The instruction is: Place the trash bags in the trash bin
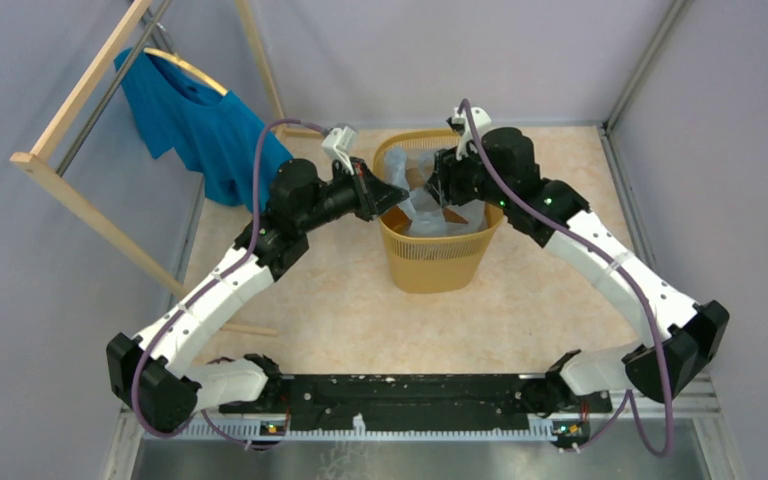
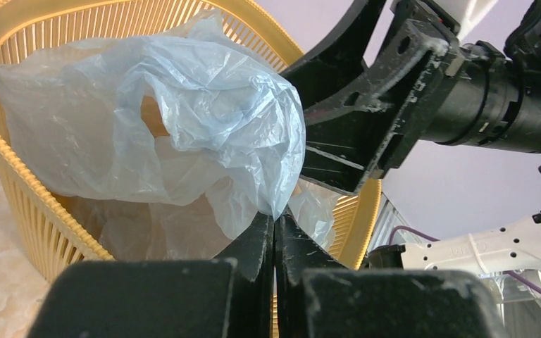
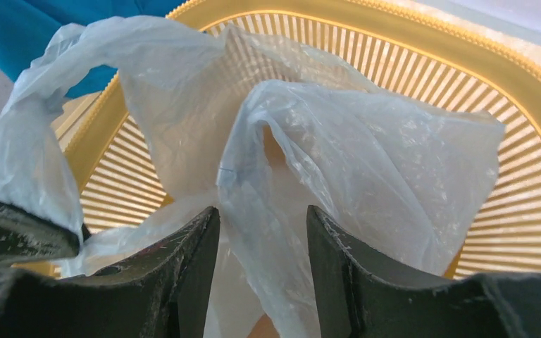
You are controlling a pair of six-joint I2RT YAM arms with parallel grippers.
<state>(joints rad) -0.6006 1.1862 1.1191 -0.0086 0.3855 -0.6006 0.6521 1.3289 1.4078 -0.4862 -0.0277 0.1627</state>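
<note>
Beige table (image 1: 360,310), one bin (image 1: 440,262), one bag (image 1: 422,207)

Floor of bin (image 2: 34,211) under bag (image 2: 204,105)

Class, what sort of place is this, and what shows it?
Probably a robot lab cell: grey walls enclose the table, left arm and right arm bolted at its edge, staged trash bin and blue T-shirt.
</note>
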